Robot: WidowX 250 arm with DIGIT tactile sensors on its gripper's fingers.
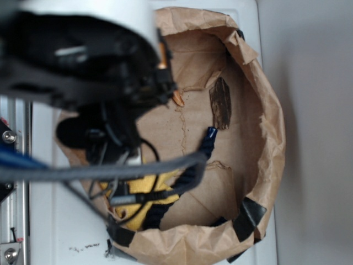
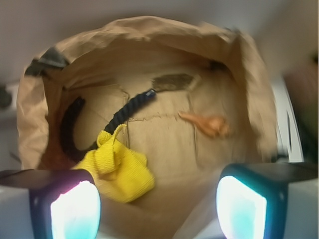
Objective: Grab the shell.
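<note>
Fingers (image 2: 75,209) spread wide hover above the paper bag (image 2: 249,74); a descent off-line risks snagging the yellow cloth (image 2: 119,167), missing the shell (image 2: 209,124).

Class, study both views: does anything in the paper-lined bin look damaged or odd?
Yes. The brown paper lining is crumpled, its floor torn in jagged lines, and its rim patched with black tape. Shell and bark piece look intact.
</note>
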